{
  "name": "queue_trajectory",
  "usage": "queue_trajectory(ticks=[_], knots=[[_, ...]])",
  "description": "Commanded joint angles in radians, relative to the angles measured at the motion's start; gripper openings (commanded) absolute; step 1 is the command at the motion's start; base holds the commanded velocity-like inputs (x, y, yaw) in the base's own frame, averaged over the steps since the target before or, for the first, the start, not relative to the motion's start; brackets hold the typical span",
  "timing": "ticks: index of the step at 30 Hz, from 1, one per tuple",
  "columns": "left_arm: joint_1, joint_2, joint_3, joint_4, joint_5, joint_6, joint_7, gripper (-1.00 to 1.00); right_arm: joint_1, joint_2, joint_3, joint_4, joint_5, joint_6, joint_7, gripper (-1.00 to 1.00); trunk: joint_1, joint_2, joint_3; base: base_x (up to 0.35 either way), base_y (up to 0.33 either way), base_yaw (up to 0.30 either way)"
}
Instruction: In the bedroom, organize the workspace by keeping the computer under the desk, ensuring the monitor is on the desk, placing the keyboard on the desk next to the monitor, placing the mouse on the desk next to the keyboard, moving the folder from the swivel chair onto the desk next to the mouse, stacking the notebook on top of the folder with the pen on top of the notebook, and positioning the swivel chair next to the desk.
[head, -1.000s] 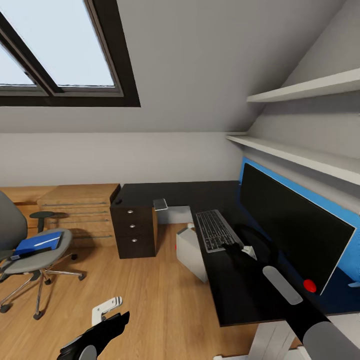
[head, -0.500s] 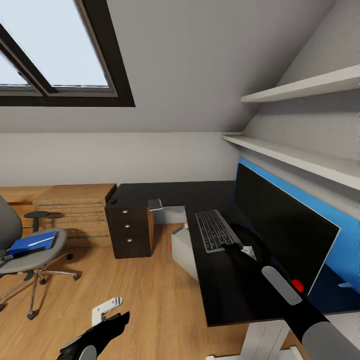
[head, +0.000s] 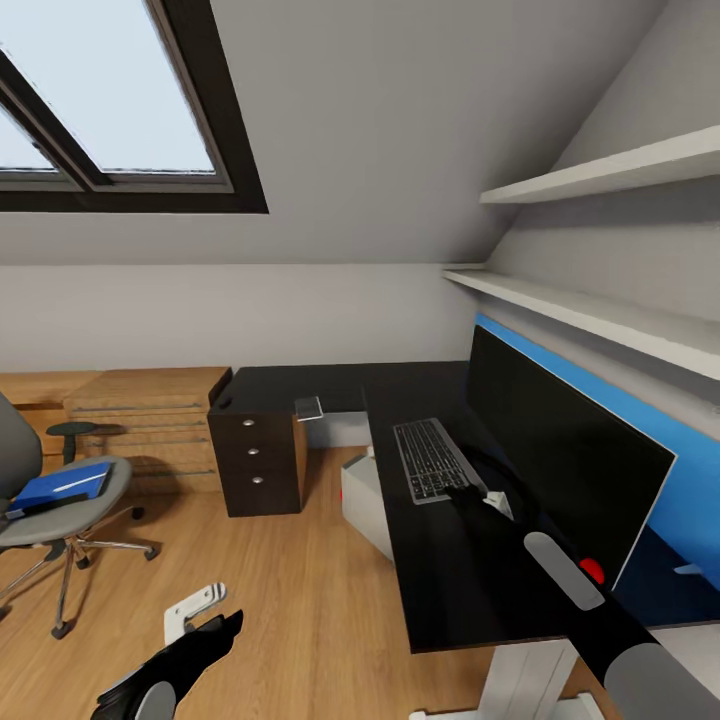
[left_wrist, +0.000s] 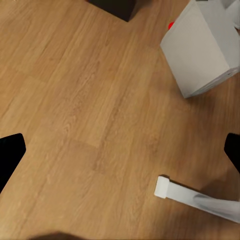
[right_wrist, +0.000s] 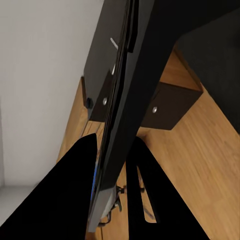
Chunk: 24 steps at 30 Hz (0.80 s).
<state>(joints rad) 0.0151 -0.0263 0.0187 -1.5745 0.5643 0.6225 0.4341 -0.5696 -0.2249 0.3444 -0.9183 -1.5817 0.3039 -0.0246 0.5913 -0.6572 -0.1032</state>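
Observation:
The slim dark keyboard (head: 431, 459) is held above the black desk (head: 470, 580) in front of the wide monitor (head: 560, 450). My right gripper (head: 468, 494) is at the keyboard's near end. In the right wrist view its black fingers (right_wrist: 70, 200) sit either side of the keyboard's thin edge (right_wrist: 117, 125), shut on it. The pale grey computer (head: 364, 503) with a red mark stands on the floor by the desk, also in the left wrist view as the computer (left_wrist: 202, 47). At far left the swivel chair (head: 30, 520) carries the blue folder (head: 60, 484). My left gripper (head: 195, 608) hangs open over the floor.
Dark drawers (head: 257, 462) with silver knobs stand under the desk's far wing, with light wooden cabinets (head: 140, 420) beside them. A small red round object (head: 593, 570) lies by the monitor's near corner. White desk foot (left_wrist: 195, 197) rests on the wooden floor. Shelves (head: 600, 180) line the right wall.
The whole picture has shifted as the camera turned slightly right. My left gripper has moved a little up and to the left. The right arm and keyboard look unchanged.

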Motion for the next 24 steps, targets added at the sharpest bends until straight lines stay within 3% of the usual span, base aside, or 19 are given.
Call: queue_trajectory(ticks=[1,11,24], knots=[[-0.001,-0.001,0.002,-0.003,0.010,0.003,0.008,1.00,-0.001,-0.001,0.003,-0.001,-0.011,-0.001,0.003,-1.00,0.004,-0.009,-0.005,0.000,0.000,0.000],[0.000,-0.001,0.004,-0.004,0.009,0.002,0.014,1.00,-0.001,-0.002,0.002,-0.001,-0.011,-0.002,0.010,-1.00,0.043,-0.079,-0.036,0.000,0.000,0.000],[0.000,-0.001,0.003,-0.004,0.009,0.002,0.017,1.00,-0.001,-0.008,0.001,-0.002,-0.002,-0.002,0.118,-1.00,0.092,-0.170,-0.077,0.000,0.000,0.000]])
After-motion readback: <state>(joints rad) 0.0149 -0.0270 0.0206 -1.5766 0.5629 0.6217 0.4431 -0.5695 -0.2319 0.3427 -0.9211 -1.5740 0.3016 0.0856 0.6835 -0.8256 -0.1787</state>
